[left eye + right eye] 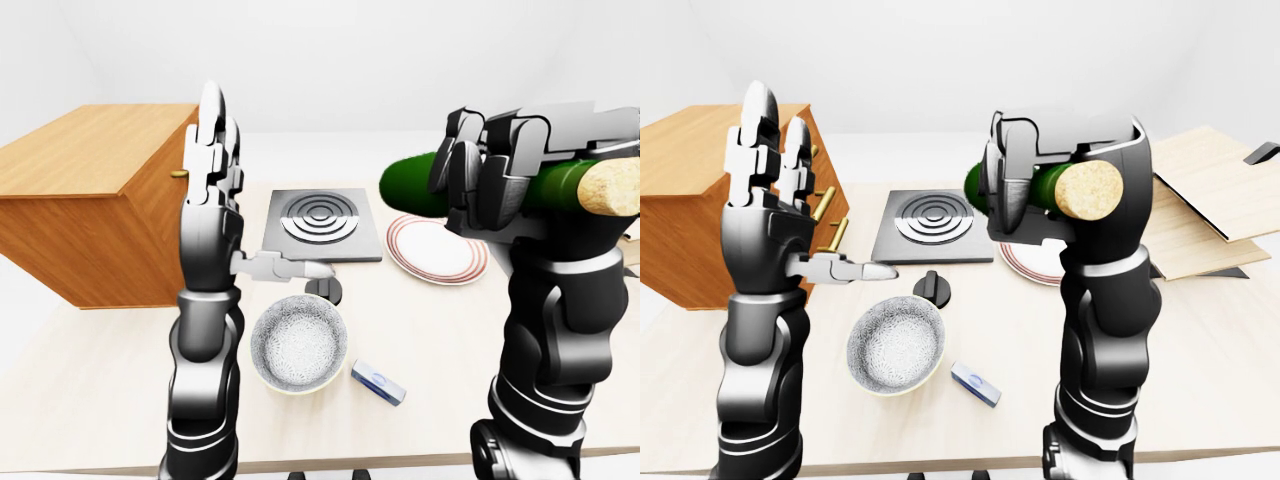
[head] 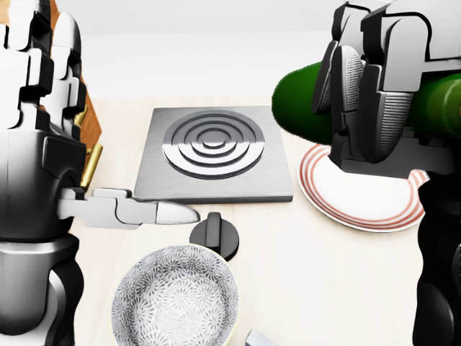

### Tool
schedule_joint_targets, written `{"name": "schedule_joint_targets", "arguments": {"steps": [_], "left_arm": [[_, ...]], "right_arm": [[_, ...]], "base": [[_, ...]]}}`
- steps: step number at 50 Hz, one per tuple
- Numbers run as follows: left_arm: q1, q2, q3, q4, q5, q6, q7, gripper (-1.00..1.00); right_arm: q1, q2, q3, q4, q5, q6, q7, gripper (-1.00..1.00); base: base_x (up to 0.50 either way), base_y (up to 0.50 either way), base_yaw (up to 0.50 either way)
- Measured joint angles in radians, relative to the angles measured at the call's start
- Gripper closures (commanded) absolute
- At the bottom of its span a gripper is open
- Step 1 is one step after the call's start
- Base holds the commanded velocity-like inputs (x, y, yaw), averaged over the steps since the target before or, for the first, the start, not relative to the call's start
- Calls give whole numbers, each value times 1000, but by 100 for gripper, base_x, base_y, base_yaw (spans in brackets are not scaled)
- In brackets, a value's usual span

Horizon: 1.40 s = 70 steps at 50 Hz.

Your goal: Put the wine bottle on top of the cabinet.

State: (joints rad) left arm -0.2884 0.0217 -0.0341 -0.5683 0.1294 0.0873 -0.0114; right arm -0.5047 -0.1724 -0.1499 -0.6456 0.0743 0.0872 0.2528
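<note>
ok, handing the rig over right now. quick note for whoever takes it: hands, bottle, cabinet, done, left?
Right robot hand: shut on the green glass wine bottle, held sideways in the air above the red-rimmed white plate, cork toward the camera.
Left robot hand: open, raised, holding nothing.
Wooden cabinet with brass handles: at left of the eye views.
Done: bottle grasped and lifted.
Left: carry it to the cabinet top, set it down, release.

I am at a simulated kitchen setting, plain white walls all round. A pale wooden table (image 1: 100,400) spreads before me. At twelve o'clock lies a square steel hob plate (image 2: 214,154) with ringed burner, its black knob (image 2: 215,235) just below. At one o'clock sits a red-rimmed plate (image 1: 436,251); at six o'clock a speckled bowl (image 1: 896,345). At ten o'clock stands a wooden cabinet (image 1: 90,205) with brass drawer handles (image 1: 830,218).
</note>
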Motion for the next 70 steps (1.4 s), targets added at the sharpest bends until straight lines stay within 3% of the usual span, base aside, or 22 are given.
{"name": "schedule_joint_targets", "arguments": {"steps": [16,35,56,70], "left_arm": [[-7,-46,-51,54,71,0,-17,-100],[-29,-75,-80,93,100,0,-15,-100],[8,-125,-167,76,157,0,-21,-100],[-22,-156,-184,120,169,0,-15,-100]], "right_arm": [[11,26,31,-9,-33,0,-4,100],[18,42,42,-5,-57,0,9,100],[13,54,50,28,-58,0,18,100],[33,69,65,34,-67,0,18,100]], "base": [[0,0,0],[0,0,0],[0,0,0],[0,0,0]]}}
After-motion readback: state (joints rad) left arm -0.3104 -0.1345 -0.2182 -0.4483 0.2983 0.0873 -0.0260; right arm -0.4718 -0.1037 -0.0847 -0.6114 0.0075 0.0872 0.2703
